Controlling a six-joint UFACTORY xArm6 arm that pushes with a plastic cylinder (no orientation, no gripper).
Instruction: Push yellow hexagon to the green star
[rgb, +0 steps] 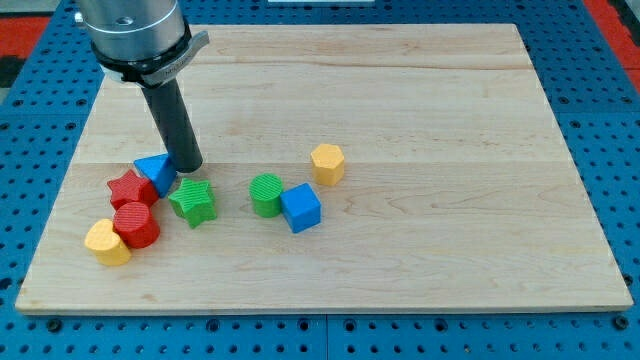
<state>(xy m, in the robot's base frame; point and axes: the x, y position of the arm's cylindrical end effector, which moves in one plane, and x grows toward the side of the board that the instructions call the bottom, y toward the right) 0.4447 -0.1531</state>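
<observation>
- Camera view gives you the wooden bench (450, 230) from above and in front, lying on a blue perforated base (610, 150).
- Nearest the view's bottom, at the left, you see a yellow block (106, 241), rounded on one side; its exact shape is hard to make out.
- Touching it on its upper right is a red cylinder (136, 223).
- Just above that cylinder lies a red star (129, 187), pressed against a blue block (156, 172) with a wedge-like form.
- To the right of this cluster you find the green star (192, 200), standing apart from the red cylinder and close to the blue wedge.
- Further right, a green cylinder (266, 194) touches a blue cube (300, 207) on the cube's left side.
- Above and to the right of the cube sits the yellow hexagon (327, 163), alone, near the bench's middle. It is well apart from the green star, with the green cylinder lying roughly between them.
- My tip (188, 168) rests on the bench just above the green star and right beside the blue wedge's right edge; you cannot tell if it touches either one.
- You have no pincer on this arm: only the dark rod (173, 120), so nothing is held.
- Farthest back, at the view's top left, the grey arm housing (135, 35) carries the rod, which slants down toward the right.
</observation>
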